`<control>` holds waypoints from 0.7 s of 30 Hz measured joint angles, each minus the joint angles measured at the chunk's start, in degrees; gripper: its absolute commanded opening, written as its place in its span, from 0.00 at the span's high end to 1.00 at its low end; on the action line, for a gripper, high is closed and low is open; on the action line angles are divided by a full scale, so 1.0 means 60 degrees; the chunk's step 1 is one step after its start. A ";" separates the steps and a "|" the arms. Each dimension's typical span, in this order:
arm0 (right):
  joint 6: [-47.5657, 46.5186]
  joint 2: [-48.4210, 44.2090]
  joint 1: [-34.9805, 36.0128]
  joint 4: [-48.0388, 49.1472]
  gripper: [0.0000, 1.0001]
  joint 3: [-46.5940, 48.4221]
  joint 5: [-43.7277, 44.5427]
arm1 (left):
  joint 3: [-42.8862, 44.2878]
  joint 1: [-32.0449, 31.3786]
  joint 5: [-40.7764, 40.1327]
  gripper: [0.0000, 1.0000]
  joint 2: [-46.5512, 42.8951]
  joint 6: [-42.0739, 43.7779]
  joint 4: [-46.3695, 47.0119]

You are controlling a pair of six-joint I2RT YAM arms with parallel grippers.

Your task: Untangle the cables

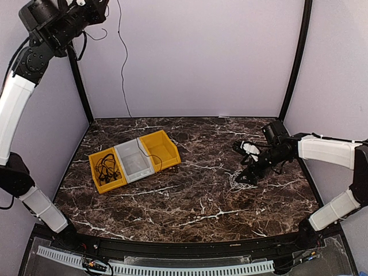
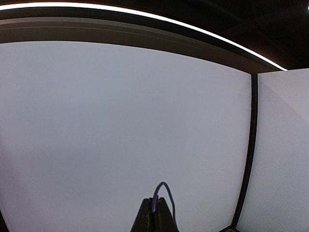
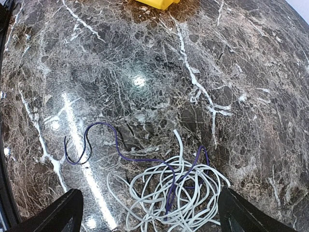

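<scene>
A tangle of white cables [image 3: 179,195] lies on the marble table, with a purple cable [image 3: 135,158] threaded through it and trailing off to the left. In the top view the tangle [image 1: 237,181] is at the right of the table. My right gripper [image 3: 149,193] hovers just above it, open and empty, one finger on each side; it also shows in the top view [image 1: 248,174]. My left gripper [image 2: 157,212] is raised high at the top left [image 1: 92,7], shut on a loop of thin purple cable [image 2: 161,188]. A thin dark cable [image 1: 122,57] hangs down along the back wall.
Three bins stand in a row at the table's left: a yellow bin [image 1: 99,183] holding black cables [image 1: 106,168], a grey bin [image 1: 127,150], and another yellow bin [image 1: 168,150]. Black frame posts [image 1: 293,63] stand at the back corners.
</scene>
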 measured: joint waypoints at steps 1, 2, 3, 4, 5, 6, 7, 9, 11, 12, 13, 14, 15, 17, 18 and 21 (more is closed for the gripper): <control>-0.0011 0.0000 0.0000 0.0000 0.01 0.0000 0.0000 | 0.0000 0.0000 0.0382 1.00 -0.0080 -0.0302 -0.0084; -0.0025 0.0000 0.0000 0.0000 0.01 0.0000 0.0000 | -0.0051 0.0000 0.0743 1.00 -0.0168 -0.0645 -0.0142; -0.0033 0.0000 0.0000 0.0000 0.01 0.0000 0.0000 | -0.0200 0.0000 0.1137 1.00 -0.0291 -0.0951 -0.0189; -0.0051 0.0000 0.0000 0.0000 0.01 0.0000 0.0000 | -0.0430 0.0000 0.1453 1.00 -0.0415 -0.1195 -0.0189; -0.0066 0.0000 0.0000 -0.0004 0.01 0.0000 0.0000 | -0.0911 0.0000 0.1887 1.00 -0.0674 -0.1472 -0.0117; -0.0095 0.0007 0.0000 -0.0004 0.02 0.0000 -0.0004 | -0.1537 0.0000 0.2302 1.00 -0.0947 -0.1749 0.0000; -0.0102 0.0018 0.0000 -0.0004 0.01 0.0000 -0.0004 | -0.2211 0.0000 0.2707 1.00 -0.1253 -0.2004 0.0076; -0.0131 0.0051 0.0000 -0.0007 0.01 0.0000 -0.0011 | -0.3442 0.0000 0.3340 1.00 -0.1687 -0.2386 0.0270; -0.0142 0.0091 0.0000 -0.0007 0.01 0.0000 -0.0022 | -0.4433 0.0000 0.3832 1.00 -0.1902 -0.2641 0.0288; -0.0160 0.0120 0.0000 -0.0007 0.01 0.0000 -0.0036 | -0.4750 -0.0004 0.4036 1.00 -0.1902 -0.2725 0.0251; -0.0164 0.0153 0.0000 -0.0015 0.01 0.0000 -0.0044 | -0.4987 -0.0004 0.4182 1.00 -0.1865 -0.2769 0.0142; -0.0168 0.0182 0.0000 -0.0033 0.01 0.0000 -0.0066 | -0.5151 -0.0004 0.4331 1.00 -0.1814 -0.2820 0.0022; -0.0168 0.0200 0.0000 -0.0069 0.01 0.0004 -0.0113 | -0.5260 -0.0004 0.4452 1.00 -0.1774 -0.2860 -0.0120; -0.0168 0.0215 0.0004 -0.0160 0.01 0.0055 -0.0280 | -0.5424 -0.0004 0.4630 1.00 -0.1752 -0.2885 -0.0324; -0.0164 0.0215 0.0015 -0.0200 0.01 0.0113 -0.0328 | -0.5464 -0.0004 0.4685 1.00 -0.1752 -0.2889 -0.0386; -0.0135 0.0215 0.0233 -0.0291 0.01 0.0641 -0.0335 | -0.5621 -0.0004 0.4772 1.00 -0.1821 -0.2860 -0.0565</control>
